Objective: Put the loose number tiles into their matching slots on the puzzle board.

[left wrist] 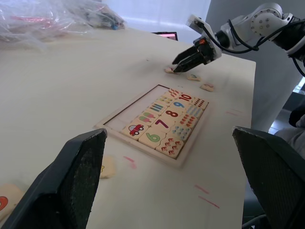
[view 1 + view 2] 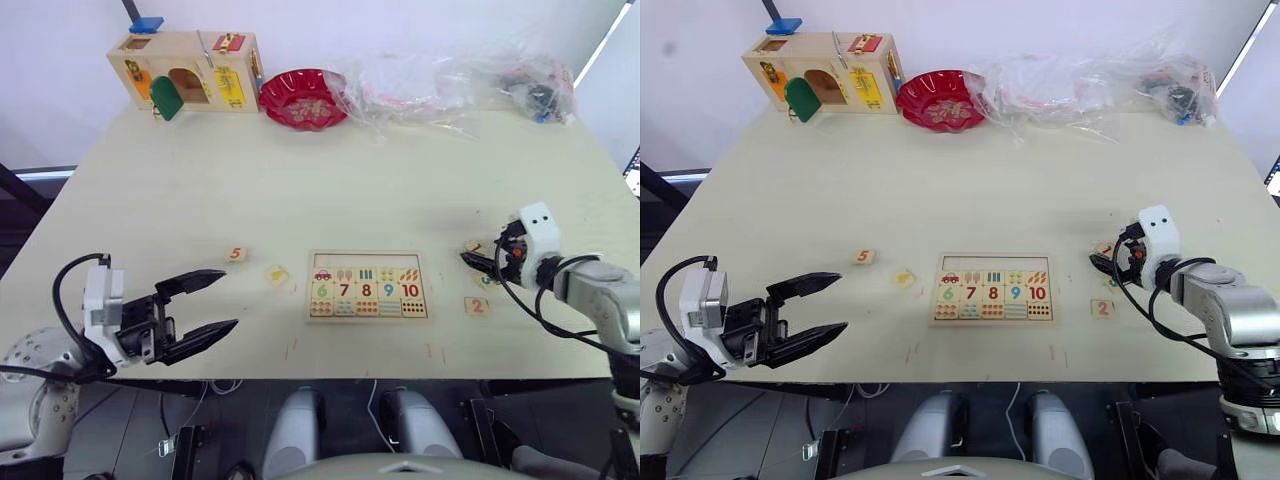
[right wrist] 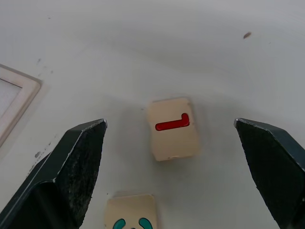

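Note:
The puzzle board [image 2: 367, 285] lies near the table's front edge. Its upper row of slots [image 2: 366, 261] stands empty above the picture squares and the tiles 6 to 10. Loose tiles lie on both sides: the 5 [image 2: 236, 254] and a yellow-numeral tile [image 2: 277, 274] to the left, the 2 [image 2: 477, 306] to the right. My right gripper [image 2: 466, 259] is open just over the table, and its fingers straddle the red 1 tile [image 3: 173, 129] without touching it. A green-numeral tile [image 3: 130, 212] lies close beside that. My left gripper [image 2: 228, 300] hangs open and empty, left of the board.
At the table's far left stands a wooden box with coloured doors [image 2: 190, 70]. A red bowl [image 2: 303, 98] sits beside it, and crumpled plastic bags [image 2: 450, 80] spread along the back right. The board's corner [image 3: 14, 100] lies near my right fingers.

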You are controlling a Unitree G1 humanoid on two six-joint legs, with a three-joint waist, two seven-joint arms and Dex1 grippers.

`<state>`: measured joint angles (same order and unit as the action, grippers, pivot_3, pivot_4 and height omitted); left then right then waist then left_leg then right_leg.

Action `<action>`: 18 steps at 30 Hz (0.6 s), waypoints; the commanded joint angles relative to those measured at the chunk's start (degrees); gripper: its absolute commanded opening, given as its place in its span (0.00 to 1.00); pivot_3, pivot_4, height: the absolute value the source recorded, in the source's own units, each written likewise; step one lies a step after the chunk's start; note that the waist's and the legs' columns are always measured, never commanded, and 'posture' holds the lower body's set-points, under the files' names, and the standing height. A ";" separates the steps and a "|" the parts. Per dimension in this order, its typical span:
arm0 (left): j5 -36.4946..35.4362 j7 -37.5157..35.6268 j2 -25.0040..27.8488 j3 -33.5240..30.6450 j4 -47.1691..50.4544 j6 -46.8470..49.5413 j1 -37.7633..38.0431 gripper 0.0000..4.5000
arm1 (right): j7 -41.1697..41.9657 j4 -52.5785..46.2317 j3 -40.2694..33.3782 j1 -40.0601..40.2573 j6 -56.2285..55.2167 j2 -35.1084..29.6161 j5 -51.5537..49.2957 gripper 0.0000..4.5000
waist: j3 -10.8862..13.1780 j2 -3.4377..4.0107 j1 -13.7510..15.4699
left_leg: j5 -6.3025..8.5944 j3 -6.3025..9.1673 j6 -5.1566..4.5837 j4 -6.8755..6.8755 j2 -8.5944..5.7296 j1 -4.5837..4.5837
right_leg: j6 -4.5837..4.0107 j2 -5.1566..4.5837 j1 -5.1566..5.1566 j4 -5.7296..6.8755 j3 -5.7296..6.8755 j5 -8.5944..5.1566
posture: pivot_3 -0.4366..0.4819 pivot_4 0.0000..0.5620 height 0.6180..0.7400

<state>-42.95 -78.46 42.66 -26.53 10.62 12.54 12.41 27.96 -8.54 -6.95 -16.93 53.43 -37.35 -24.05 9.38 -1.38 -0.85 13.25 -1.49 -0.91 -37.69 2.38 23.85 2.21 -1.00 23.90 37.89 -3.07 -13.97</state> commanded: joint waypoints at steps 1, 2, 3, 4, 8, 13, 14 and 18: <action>-1.10 0.44 -0.63 -1.95 2.07 -0.92 1.13 0.99 | -1.49 -0.36 -1.51 0.53 -2.98 1.24 1.34 1.00 | 0.00 0.00 -0.05 | 0.00 -0.01 0.00 0.00 0.01 -0.02 | 0.00 0.00 -0.01 0.00 -0.02 0.00 | 0.48 0.27 1.00; -1.02 0.69 -0.67 -1.95 2.21 -0.88 1.36 0.99 | -1.81 -0.24 -1.50 0.93 -2.92 1.64 1.58 1.00 | 0.00 -0.01 -0.08 | 0.00 0.00 0.00 0.00 0.02 -0.03 | 0.01 0.00 0.00 0.00 -0.03 0.00 | 0.48 0.27 1.00; -0.95 1.00 -0.68 -1.94 2.31 -0.80 1.49 0.99 | -1.84 -0.12 -1.14 1.32 -3.09 1.69 2.07 1.00 | 0.00 -0.01 -0.08 | 0.00 0.00 0.00 0.00 0.02 -0.03 | 0.01 0.00 -0.01 0.00 -0.02 0.00 | 0.48 0.27 1.00; -1.31 1.43 -0.81 -1.95 2.50 -0.46 1.43 1.00 | -1.78 -0.08 -0.73 1.66 -3.30 1.57 2.56 0.89 | 0.00 0.00 -0.06 | 0.00 0.00 0.00 0.00 0.02 -0.03 | 0.01 0.00 0.00 0.00 -0.02 0.00 | 0.48 0.27 1.00; -1.81 1.84 -0.85 -1.69 2.84 -0.31 1.26 1.00 | -1.62 -0.28 -0.68 1.68 -3.30 1.95 3.05 0.89 | -0.01 -0.01 -0.08 | 0.00 0.00 0.00 0.00 0.04 -0.04 | 0.00 0.01 -0.01 0.01 -0.01 0.00 | 0.48 0.27 1.00; -1.62 1.77 -1.08 -1.47 2.30 -0.80 0.98 1.00 | -1.55 0.08 -0.49 1.74 -3.57 2.46 3.65 0.89 | -0.01 -0.01 -0.07 | 0.00 -0.01 0.00 0.00 0.02 -0.05 | 0.00 0.01 -0.02 0.00 -0.01 0.00 | 0.48 0.27 1.00; -1.59 1.70 -1.12 -1.50 2.16 -0.92 0.96 1.00 | -1.55 -0.16 -0.38 1.87 -3.61 2.54 3.75 0.83 | -0.01 -0.01 -0.08 | 0.00 0.00 0.00 0.00 0.01 -0.05 | 0.00 0.01 -0.02 0.00 -0.01 0.00 | 0.48 0.27 1.00; -1.55 0.90 -1.27 -1.76 1.39 -1.63 1.01 1.00 | -1.52 -1.26 0.87 2.78 -4.62 2.59 4.95 0.73 | -0.01 -0.01 -0.10 | 0.00 -0.02 0.00 0.00 0.01 -0.06 | 0.00 0.01 -0.02 0.00 -0.01 0.00 | 0.48 0.27 1.00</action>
<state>-43.32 -77.02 41.43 -26.57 11.67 11.90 13.59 26.34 -8.49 -6.73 -14.73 49.30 -34.70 -19.52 9.37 -1.40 -0.95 13.25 -1.52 -0.91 -37.69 2.39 23.79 2.21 -0.98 23.88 37.90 -3.07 -13.98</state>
